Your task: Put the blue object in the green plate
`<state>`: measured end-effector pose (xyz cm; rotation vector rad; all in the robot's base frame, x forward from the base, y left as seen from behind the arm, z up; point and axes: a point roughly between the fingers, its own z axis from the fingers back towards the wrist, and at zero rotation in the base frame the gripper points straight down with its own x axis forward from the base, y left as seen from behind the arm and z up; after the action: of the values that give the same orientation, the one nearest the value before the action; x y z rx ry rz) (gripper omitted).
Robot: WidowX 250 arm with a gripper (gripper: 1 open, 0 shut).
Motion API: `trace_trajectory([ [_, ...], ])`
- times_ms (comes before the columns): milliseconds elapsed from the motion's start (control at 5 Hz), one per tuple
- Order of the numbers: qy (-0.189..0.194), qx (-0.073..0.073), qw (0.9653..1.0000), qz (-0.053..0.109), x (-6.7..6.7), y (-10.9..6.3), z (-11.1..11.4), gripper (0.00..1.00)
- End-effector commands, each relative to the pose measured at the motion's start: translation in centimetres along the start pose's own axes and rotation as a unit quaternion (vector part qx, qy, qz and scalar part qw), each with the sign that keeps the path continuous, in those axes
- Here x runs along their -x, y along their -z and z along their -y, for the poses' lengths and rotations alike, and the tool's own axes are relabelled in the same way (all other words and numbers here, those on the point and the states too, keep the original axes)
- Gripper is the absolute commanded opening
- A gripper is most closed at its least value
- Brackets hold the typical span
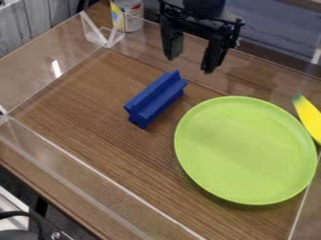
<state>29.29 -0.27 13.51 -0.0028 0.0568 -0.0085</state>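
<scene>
The blue object point(156, 98) is a royal-blue ridged block lying flat on the wooden table, pointing from lower left to upper right, just left of the green plate point(245, 148). The plate is large, round and lime green, and nothing lies in it. My gripper point(191, 52) hangs black above the table at the top middle, behind and a little right of the blue block. Its two fingers point(170, 42) point down with a wide gap between them and hold nothing.
A yellow object point(309, 116) lies at the right edge next to the plate. Clear plastic walls point(51, 70) fence the table on the left and front. A clear stand point(100, 33) and a yellow-white item point(129, 14) sit at the back left.
</scene>
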Motion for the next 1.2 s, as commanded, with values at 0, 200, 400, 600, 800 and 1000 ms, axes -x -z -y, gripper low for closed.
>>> trace_trajectory([
  [0, 0.018, -0.003, 0.9998, -0.009, 0.2, 0.9, -0.6, 1.00],
  [200, 0.067, -0.007, 0.9976, -0.020, 0.9, 2.1, -1.7, 1.00],
  [400, 0.082, -0.011, 0.9964, -0.019, 1.3, 3.3, -3.2, 1.00],
  [600, 0.092, -0.014, 0.9955, -0.021, 1.4, 4.2, -4.8, 1.00],
  [800, 0.105, -0.014, 0.9942, -0.020, 1.0, 5.2, -5.7, 1.00],
  [1000, 0.108, -0.012, 0.9939, -0.018, 0.5, 6.0, -6.0, 1.00],
])
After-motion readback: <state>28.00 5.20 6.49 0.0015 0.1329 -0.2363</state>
